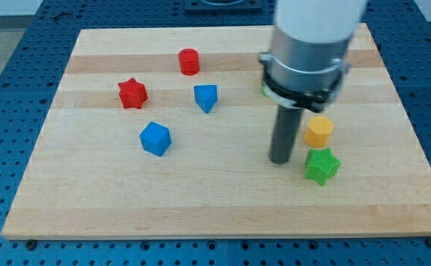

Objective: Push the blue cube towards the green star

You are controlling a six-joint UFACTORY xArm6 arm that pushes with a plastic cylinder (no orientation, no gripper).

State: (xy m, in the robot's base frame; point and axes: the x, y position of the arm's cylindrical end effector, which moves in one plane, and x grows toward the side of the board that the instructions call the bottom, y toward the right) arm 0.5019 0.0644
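Tip [279, 160] sits on the desk [215, 214] just left of the green star [321, 165], below-left of the yellow block [318, 131]. No gripper on this rig, just a rod, so nothing to open or close. Blue cube [155, 138] is well apart at the view's left, untouched. Looks light, rigid, likely slides easily and may spin if hit off-centre. Contact should be its left face, centred, pushing rightward. Also on the desk: blue wedge-like block [206, 97], red star [132, 92], red cylinder [189, 61].
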